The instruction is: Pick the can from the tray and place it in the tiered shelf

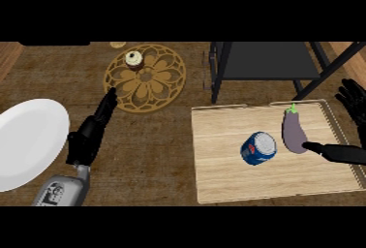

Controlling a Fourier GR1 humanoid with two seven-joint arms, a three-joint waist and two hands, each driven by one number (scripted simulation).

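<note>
Can (259, 148) lies on its side on the wooden tray (229, 184), blue with a pale end facing up, a little left of the tray's middle. Just to its right lies a purple eggplant (294, 131), green stem pointing toward the far rim. The right hand (342, 152) comes in from the right edge, wide open: its thumb reaches over the tray to the near end of the eggplant, and its fingers (354, 99) spread upward beyond the tray's right rim. It has hold of nothing, and the can sits apart from it, to the left of the thumb's tip. Behind the tray stands the tiered shelf (266, 60), dark-framed with a grey level. Farther left, a round carved trivet (146, 77) carries a small cupcake (133, 58) near its far edge. The left hand (91, 133) rests open with straight fingers beside the trivet, holding nothing. A white plate (28, 143) lies at the left edge.
</note>
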